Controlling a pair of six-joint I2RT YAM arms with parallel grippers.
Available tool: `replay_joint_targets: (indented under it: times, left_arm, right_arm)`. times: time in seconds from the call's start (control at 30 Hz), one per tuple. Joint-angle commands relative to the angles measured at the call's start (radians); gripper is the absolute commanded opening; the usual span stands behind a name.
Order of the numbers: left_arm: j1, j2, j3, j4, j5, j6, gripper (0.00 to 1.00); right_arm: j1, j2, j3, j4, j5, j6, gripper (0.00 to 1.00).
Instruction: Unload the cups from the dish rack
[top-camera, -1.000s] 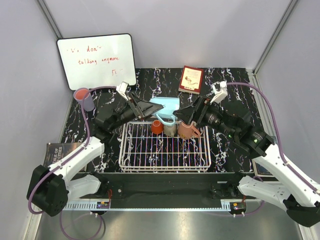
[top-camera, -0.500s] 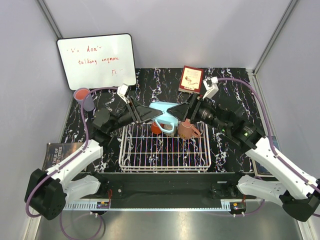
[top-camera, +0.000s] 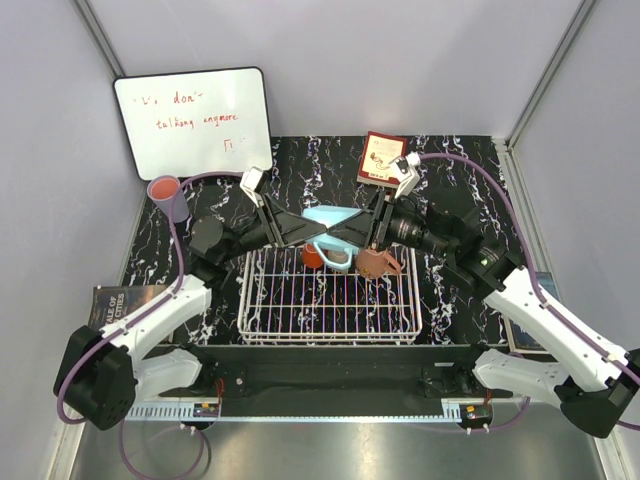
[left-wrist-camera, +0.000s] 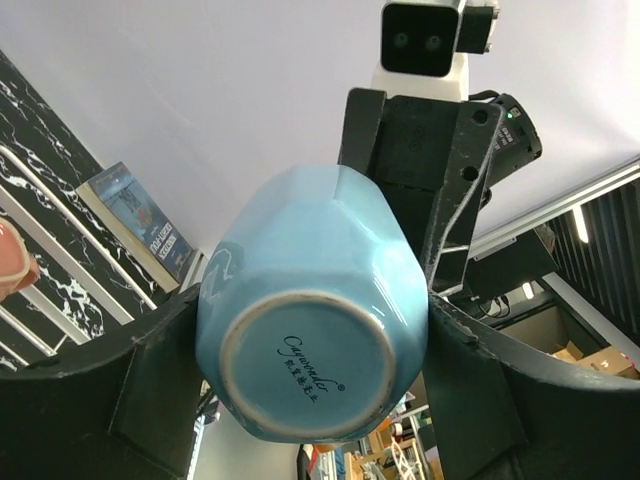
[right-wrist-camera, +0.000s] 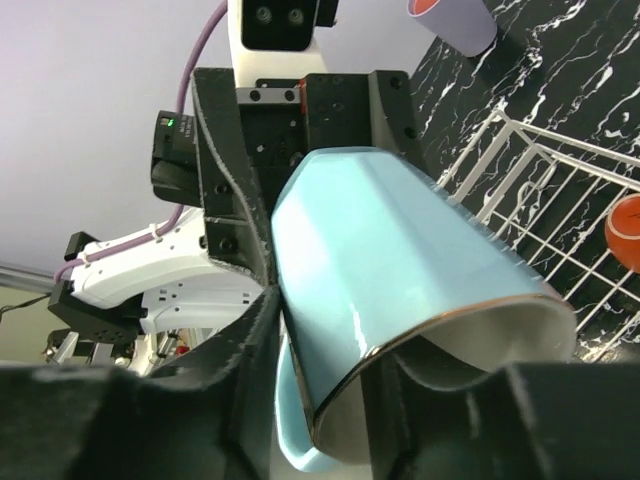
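Observation:
A light blue cup (top-camera: 328, 217) hangs over the back edge of the white dish rack (top-camera: 330, 335), held from both sides. My left gripper (top-camera: 303, 229) is shut on its body, its base (left-wrist-camera: 305, 375) facing the left wrist camera. From the right, my right gripper (top-camera: 352, 229) pinches the rim (right-wrist-camera: 450, 325), one finger inside the cup and one outside beside the handle. An orange-red cup (top-camera: 314, 255) and a salmon-pink cup (top-camera: 376, 262) stand in the rack's back row. A pink tumbler nested in a lavender one (top-camera: 168, 197) stands on the table at far left.
A whiteboard (top-camera: 195, 120) leans on the back wall at left. A red book (top-camera: 382, 158) lies at the back centre. Another book (top-camera: 120, 300) lies at the table's left edge, and one (top-camera: 545, 288) lies at the right edge. The walls close in on both sides.
My right gripper has swung left to the light blue cup and closed on its rim. The left gripper has kept hold and shifted the cup slightly toward the front.

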Motion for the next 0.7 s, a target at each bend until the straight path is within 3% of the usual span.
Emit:
replay_joint_targets:
  times: [0.0, 0.13, 0.23, 0.3, 0.37, 0.4, 0.43, 0.53, 0.6, 0.63, 0.67]
  left_arm:
    - [-0.009, 0.012, 0.045, 0.13, 0.05, -0.019, 0.0]
    - [-0.009, 0.018, 0.036, 0.121, 0.048, -0.016, 0.0]
    - [-0.011, 0.018, 0.04, 0.081, 0.039, 0.002, 0.0]
    - [-0.009, 0.016, 0.047, 0.021, 0.036, 0.03, 0.04]
    - [-0.009, 0.016, 0.057, -0.023, 0.025, 0.05, 0.23]
    - [-0.008, 0.015, 0.062, -0.058, 0.022, 0.067, 0.53]
    - [-0.008, 0.016, 0.069, -0.08, 0.014, 0.076, 0.65]
    - [-0.008, 0.018, 0.093, -0.181, -0.005, 0.116, 0.83]
    - [-0.006, 0.023, 0.109, -0.243, -0.025, 0.136, 0.88]
    - [-0.005, 0.021, 0.114, -0.264, -0.033, 0.142, 0.99]
    - [-0.003, 0.019, 0.12, -0.289, -0.047, 0.151, 0.99]
  right_arm:
    - [0.003, -0.027, 0.022, 0.077, -0.056, -0.007, 0.33]
    - [0.003, -0.054, 0.014, 0.064, -0.024, -0.029, 0.21]
    - [0.002, -0.067, 0.019, 0.033, -0.002, -0.047, 0.03]
    - [0.003, -0.074, 0.03, 0.007, 0.015, -0.068, 0.0]
    - [0.002, -0.081, 0.048, -0.013, 0.022, -0.085, 0.0]
    - [0.003, -0.084, 0.053, -0.036, 0.038, -0.101, 0.0]
    - [0.003, -0.088, 0.057, -0.047, 0.048, -0.108, 0.0]
    - [0.003, -0.104, 0.076, -0.09, 0.096, -0.135, 0.0]
    - [0.003, -0.119, 0.085, -0.114, 0.131, -0.151, 0.0]
    - [0.003, -0.123, 0.088, -0.122, 0.147, -0.156, 0.0]
    - [0.003, -0.131, 0.094, -0.137, 0.17, -0.161, 0.0]
